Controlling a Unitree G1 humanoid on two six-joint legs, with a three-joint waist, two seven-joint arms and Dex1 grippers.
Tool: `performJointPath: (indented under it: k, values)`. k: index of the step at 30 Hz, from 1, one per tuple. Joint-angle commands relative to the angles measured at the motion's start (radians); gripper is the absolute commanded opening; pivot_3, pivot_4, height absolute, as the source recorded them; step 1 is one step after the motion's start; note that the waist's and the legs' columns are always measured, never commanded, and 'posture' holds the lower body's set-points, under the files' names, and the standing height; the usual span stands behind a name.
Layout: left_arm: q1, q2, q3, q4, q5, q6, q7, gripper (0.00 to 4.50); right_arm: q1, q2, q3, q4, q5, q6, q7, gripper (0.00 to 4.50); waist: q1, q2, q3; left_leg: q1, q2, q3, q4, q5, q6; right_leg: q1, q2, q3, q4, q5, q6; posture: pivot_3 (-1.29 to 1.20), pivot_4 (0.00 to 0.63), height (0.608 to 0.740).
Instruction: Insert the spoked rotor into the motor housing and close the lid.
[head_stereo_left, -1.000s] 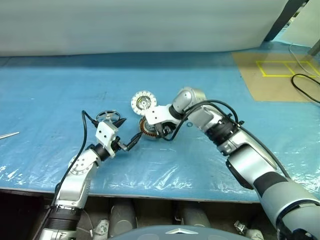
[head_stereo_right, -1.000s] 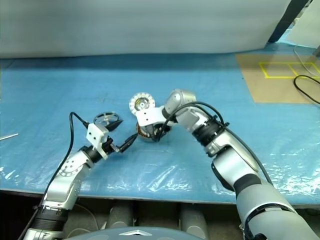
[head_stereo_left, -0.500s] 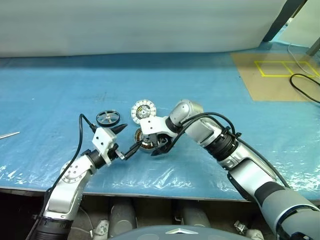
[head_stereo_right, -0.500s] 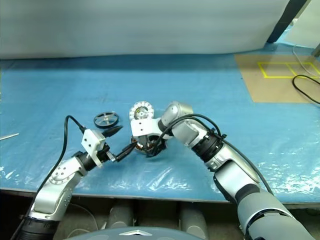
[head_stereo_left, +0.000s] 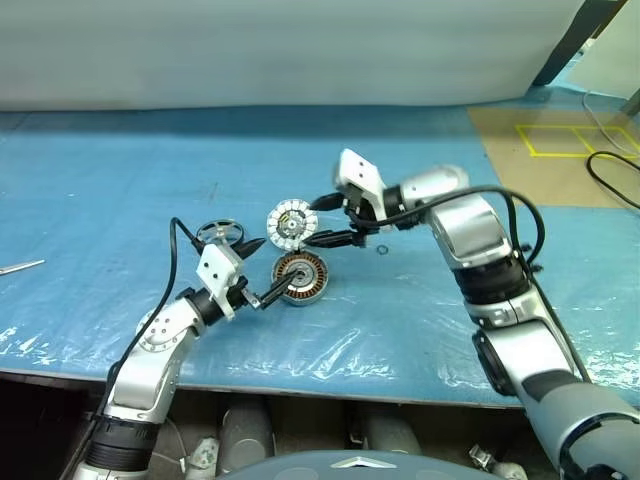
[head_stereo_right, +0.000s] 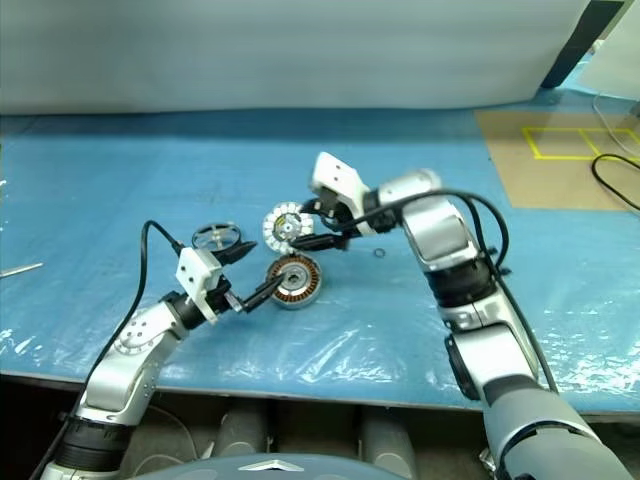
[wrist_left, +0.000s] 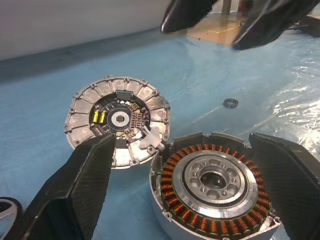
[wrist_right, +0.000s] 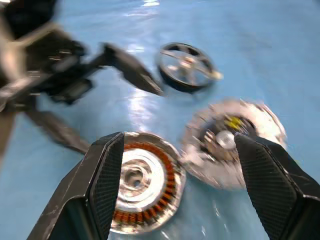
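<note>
The left gripper (head_stereo_left: 258, 271) is spread wide and empty, one finger beside the squat silver motor housing with copper windings (head_stereo_left: 300, 277). The right gripper (head_stereo_left: 335, 220) is spread too, holding nothing, above the white-segmented round lid (head_stereo_left: 289, 222). The small black spoked rotor (head_stereo_left: 219, 234) lies untouched, so I judge picking it up comes next. The blue table (head_stereo_left: 420, 320) has free room towards every edge.

I see the motor housing (head_stereo_left: 299, 278) lying open side up, copper windings showing. The lid (head_stereo_left: 289, 222) lies at its 12 o'clock, touching it, segmented face up. The spoked rotor (head_stereo_left: 219, 234) rests flat at 10 o'clock.
</note>
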Motion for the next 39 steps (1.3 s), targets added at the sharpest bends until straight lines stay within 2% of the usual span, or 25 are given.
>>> performJointPath:
  k: [1,6,10,24,27,33,35,39]
  values:
    - [-0.029,-0.01,-0.011,-0.001,-0.009,-0.015,-0.012,4.5,0.116,-0.006,-0.122,-0.024,0.016,-0.028,-0.184,3.67,0.0,0.0,0.0,0.0,0.0,0.0,0.0,0.0,0.0,0.0,0.0,0.0,0.0,0.0,0.0,0.0,0.15,0.74]
    - [-0.049,-0.017,-0.022,0.023,-0.008,-0.019,-0.025,4.5,0.271,-0.036,-0.185,-0.063,0.048,-0.099,-0.27,3.67,-0.011,0.0,0.0,0.0,0.0,0.0,-0.001,0.0,0.0,-0.001,0.0,0.001,-0.001,0.0,0.0,0.0,0.15,0.74]
    - [-0.061,-0.02,-0.021,0.044,-0.007,-0.026,-0.035,4.5,0.305,-0.055,-0.203,0.006,0.057,-0.144,-0.323,3.67,-0.014,0.001,0.0,0.002,-0.001,0.0,-0.001,0.0,0.0,-0.001,0.001,0.001,0.0,0.0,0.0,0.0,0.15,0.74]
    - [-0.033,0.007,-0.01,0.037,-0.013,-0.02,-0.055,4.5,0.343,-0.032,-0.118,0.147,0.049,-0.23,-0.391,3.67,-0.011,0.001,0.0,0.001,-0.002,0.0,-0.003,-0.001,0.001,0.0,0.0,0.001,-0.002,0.0,0.0,0.0,0.15,0.74]
    - [-0.03,0.009,-0.007,0.034,-0.012,-0.02,-0.051,4.5,0.347,-0.047,-0.101,0.171,0.044,-0.237,-0.393,3.11,-0.011,0.001,0.0,0.003,-0.002,0.0,-0.003,-0.001,0.002,0.002,0.0,0.001,-0.002,0.0,0.001,0.0,0.15,0.74]
    - [-0.019,0.018,0.016,0.026,-0.021,-0.018,-0.044,4.5,0.368,-0.093,-0.049,0.183,0.013,-0.297,-0.378,1.2,-0.011,0.0,0.0,0.004,-0.002,0.0,-0.003,-0.001,0.002,0.002,0.0,0.001,-0.002,0.0,0.001,0.0,0.15,0.74]
    - [0.011,0.024,0.022,0.003,-0.028,-0.011,-0.045,4.5,0.356,-0.079,-0.048,0.144,0.047,-0.302,-0.362,0.63,-0.013,0.0,0.0,0.004,-0.002,0.0,-0.004,-0.001,0.002,0.002,0.0,0.001,-0.003,0.0,0.001,0.0,0.15,0.74]
    - [0.076,0.057,0.057,-0.02,-0.031,-0.01,-0.042,4.5,0.263,-0.014,-0.061,0.045,0.13,-0.264,-0.341,0.63,-0.021,0.001,0.0,0.003,-0.001,0.0,-0.005,-0.001,0.002,0.001,0.001,0.001,-0.005,0.0,0.001,0.0,0.15,0.74]
